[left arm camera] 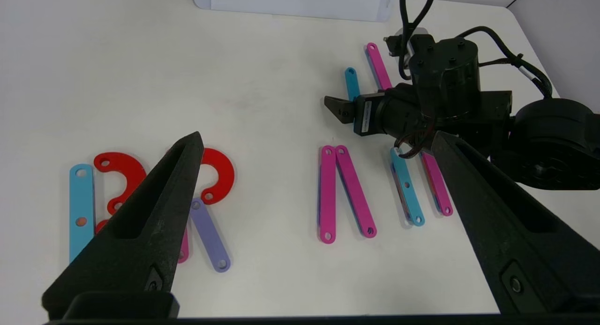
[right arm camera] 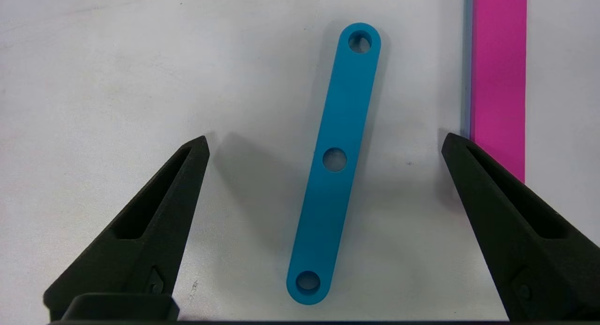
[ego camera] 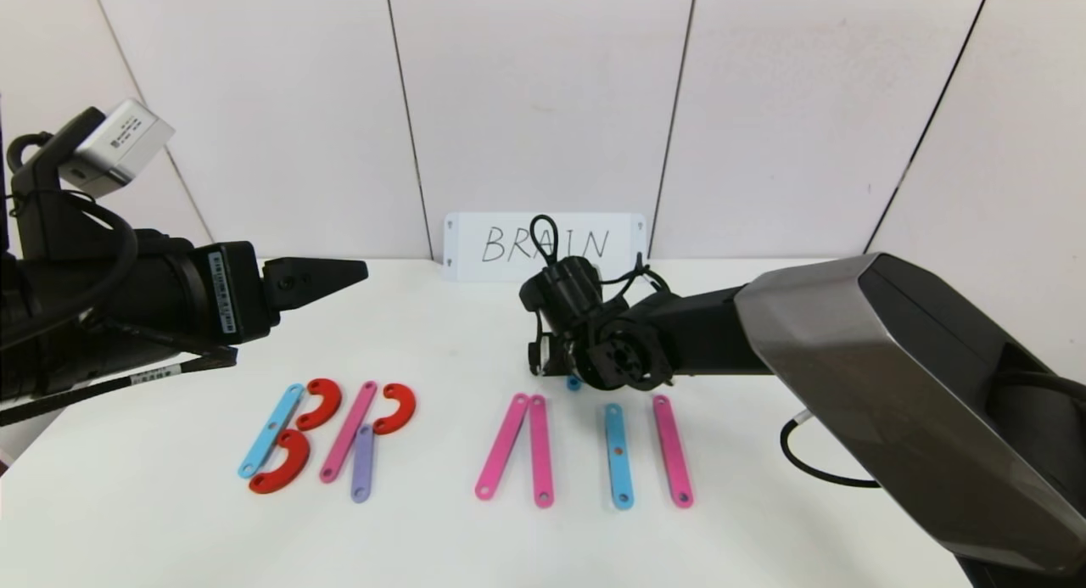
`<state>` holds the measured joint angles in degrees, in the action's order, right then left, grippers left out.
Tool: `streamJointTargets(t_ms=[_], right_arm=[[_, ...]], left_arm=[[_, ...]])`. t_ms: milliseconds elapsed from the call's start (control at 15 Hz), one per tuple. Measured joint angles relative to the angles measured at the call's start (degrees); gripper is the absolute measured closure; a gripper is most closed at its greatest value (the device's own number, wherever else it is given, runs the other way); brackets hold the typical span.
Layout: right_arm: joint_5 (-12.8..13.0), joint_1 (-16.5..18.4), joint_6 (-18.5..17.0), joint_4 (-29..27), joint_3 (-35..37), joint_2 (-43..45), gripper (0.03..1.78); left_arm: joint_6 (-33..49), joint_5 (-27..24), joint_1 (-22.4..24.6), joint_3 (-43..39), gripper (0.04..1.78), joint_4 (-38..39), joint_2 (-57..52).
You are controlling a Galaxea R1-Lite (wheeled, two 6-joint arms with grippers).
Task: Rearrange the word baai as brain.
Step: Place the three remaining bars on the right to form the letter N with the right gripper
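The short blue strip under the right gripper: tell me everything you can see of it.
The short blue strip is a flat, matte plastic-looking bar with rounded ends and three round holes, one at each end and one in the middle. It lies flat on the white table, untouched, between the open fingers of the right gripper, slightly skewed to them. A pink strip lies alongside, apart from it.

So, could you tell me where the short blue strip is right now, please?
In the right wrist view the short blue strip lies flat on the white table between the open right gripper fingers, a pink strip beside it.
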<state>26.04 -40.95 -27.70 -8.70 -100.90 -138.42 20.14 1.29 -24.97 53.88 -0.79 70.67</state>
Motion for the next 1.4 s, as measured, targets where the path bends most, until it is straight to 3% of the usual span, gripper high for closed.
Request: streamJointTargets(t_ms=[133,333,667,800,1400], right_arm=[[0.0,-0.1,0.0,0.0,0.0,0.0,0.14],[0.0,-0.1,0.0,0.0,0.1,-0.2,0.42],[0.0,-0.2,0.3,0.0,0.2,-0.2,1.28],[0.1,-0.2,0.4,0.0,0.3,-0.2,1.51],[0.4,0.7,1.9,-0.4,0.0,1.6,1.54]], left_arm=[[0.0,0.0,0.0,0.0,0.12,0.0,0.0],[0.0,0.0,0.0,0.0,0.12,0.0,0.0],[0.0,0.0,0.0,0.1,0.12,0.0,-0.2],[0.0,0.0,0.0,0.1,0.12,0.0,-0.2],[0.0,0.0,0.0,0.1,0.12,0.0,-0.2]])
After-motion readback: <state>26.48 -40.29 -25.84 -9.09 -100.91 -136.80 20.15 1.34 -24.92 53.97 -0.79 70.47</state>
